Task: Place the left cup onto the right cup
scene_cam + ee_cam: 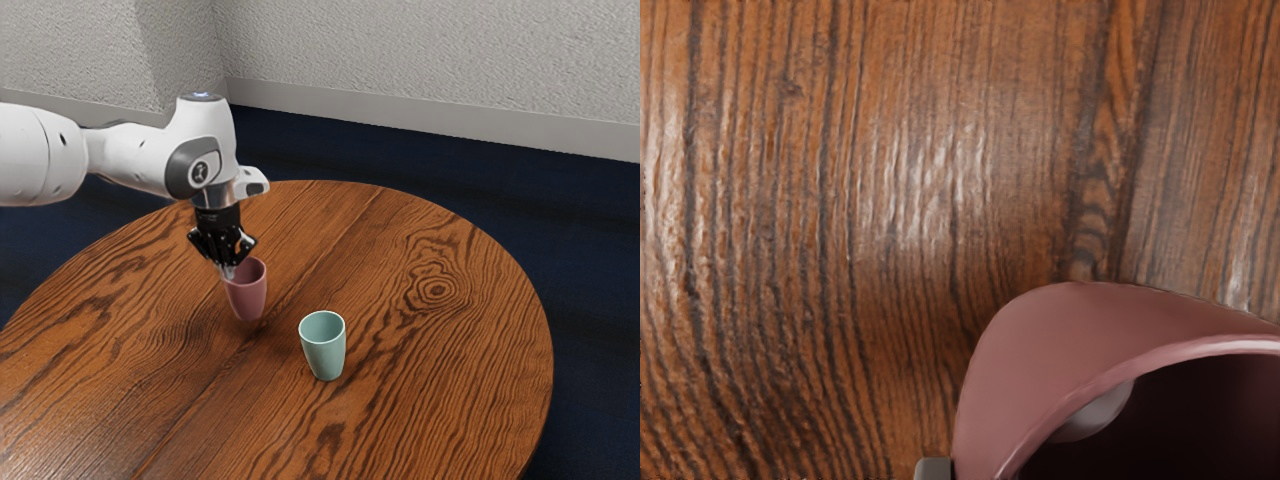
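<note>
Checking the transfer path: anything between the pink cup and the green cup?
Nothing. In the exterior view, the stretch from the pink cup to the green cup is bare wooden table.

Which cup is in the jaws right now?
The pink cup: the jaws pinch its rim and it is tilted. The green cup stands upright, free, toward the exterior view's right.

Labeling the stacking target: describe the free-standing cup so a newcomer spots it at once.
On the round wooden table, two cups are near the middle. The target cup is toward the exterior view's right, standing upright alone. It is pale teal; the pink cup beside it is tilted in the gripper.
</note>
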### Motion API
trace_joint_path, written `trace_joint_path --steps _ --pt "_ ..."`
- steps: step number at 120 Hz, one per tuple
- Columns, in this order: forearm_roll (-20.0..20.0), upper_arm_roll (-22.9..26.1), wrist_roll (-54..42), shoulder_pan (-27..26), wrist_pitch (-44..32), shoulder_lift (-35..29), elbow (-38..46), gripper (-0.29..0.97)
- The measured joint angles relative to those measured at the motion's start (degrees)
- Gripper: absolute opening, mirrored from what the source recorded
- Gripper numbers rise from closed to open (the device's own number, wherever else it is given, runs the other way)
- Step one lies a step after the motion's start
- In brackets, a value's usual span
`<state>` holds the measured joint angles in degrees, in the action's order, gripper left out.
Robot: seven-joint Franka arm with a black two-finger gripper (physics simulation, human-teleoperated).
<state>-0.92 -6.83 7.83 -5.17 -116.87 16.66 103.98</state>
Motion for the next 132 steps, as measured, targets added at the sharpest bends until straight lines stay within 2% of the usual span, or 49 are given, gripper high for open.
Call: trace_joint_path --steps 132 --pt "-0.94 0.17 -0.79 -6.06 5.42 -9.30 1.49 -0.11"
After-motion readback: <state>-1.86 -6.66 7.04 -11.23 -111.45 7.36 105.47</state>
